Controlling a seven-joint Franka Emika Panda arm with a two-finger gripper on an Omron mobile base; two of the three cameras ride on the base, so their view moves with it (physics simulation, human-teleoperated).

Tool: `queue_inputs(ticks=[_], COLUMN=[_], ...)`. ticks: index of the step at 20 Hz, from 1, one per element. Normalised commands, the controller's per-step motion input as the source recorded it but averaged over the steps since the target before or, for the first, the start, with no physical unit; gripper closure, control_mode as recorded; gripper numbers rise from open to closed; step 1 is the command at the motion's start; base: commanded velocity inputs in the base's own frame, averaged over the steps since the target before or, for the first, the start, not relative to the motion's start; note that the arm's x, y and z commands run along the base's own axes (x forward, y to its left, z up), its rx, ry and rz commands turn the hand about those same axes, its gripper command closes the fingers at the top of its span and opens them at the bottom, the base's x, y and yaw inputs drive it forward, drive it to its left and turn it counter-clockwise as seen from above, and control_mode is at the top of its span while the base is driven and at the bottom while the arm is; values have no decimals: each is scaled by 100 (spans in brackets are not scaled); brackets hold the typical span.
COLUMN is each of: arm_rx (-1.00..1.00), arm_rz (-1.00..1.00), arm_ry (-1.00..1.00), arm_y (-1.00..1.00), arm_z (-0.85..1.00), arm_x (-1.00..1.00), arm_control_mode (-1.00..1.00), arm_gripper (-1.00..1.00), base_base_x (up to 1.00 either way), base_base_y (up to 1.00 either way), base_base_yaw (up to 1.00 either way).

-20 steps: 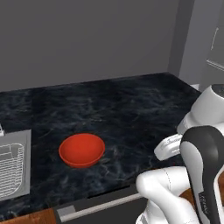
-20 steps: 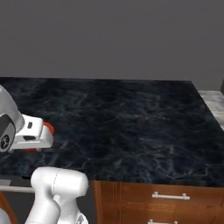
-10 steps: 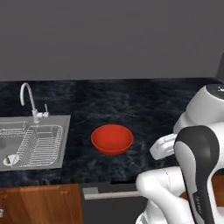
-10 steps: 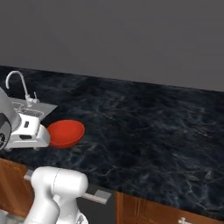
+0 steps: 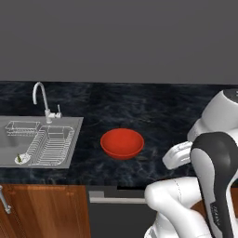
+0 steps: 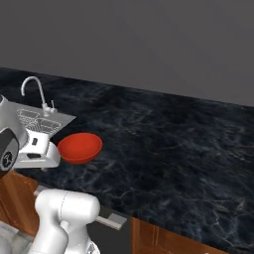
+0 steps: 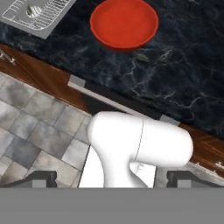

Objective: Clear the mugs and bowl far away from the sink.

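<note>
The glossy red bowl (image 5: 122, 143) sits upright on the black marble counter, a little to the right of the steel sink (image 5: 77, 126); it also appears as bowl (image 6: 79, 147) and bowl (image 7: 124, 22). The sink holds a wire dish rack (image 5: 52, 145) and a curved chrome faucet (image 5: 41, 96). The green mug is out of view. My gripper (image 7: 113, 178) is held high over my own base, back from the counter's front edge and apart from the bowl. Its fingertips (image 7: 43, 176) stand wide apart, open, with nothing between them. The white hand (image 5: 178, 155) hangs right of the bowl.
The dark counter (image 6: 188, 144) runs far to the right of the bowl. Wooden cabinet fronts (image 5: 42, 211) and a grey panel (image 5: 116, 197) lie under the counter edge. A tiled floor (image 7: 39, 127) is below.
The whole picture has shifted as the base moved: the sink and faucet have come further into view and the bowl sits more central. The arm's pose looks unchanged.
</note>
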Motion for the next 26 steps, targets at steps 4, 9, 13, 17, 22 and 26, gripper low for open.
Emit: queue_inputs(ticks=[4,9,13,17,22,26], arm_rx=[17,17,8,0,0,0], arm_rz=[-16,-20,-8,-14,-17,-16], arm_ry=[21,16,6,0,0,0], arm_y=[0,-5,-25,-7,0,0], arm_z=[0,0,-8,-43,-47,-43], arm_x=[91,91,73,69,65,57], arm_control_mode=[-100,-100,-100,-100,-100,-100], arm_gripper=[-100,-100,-100,-100,-100,-100], base_base_x=[0,0,0,0,0,0], base_base_y=[0,0,0,0,0,0], base_base_yaw=[0,0,0,0,0,0])
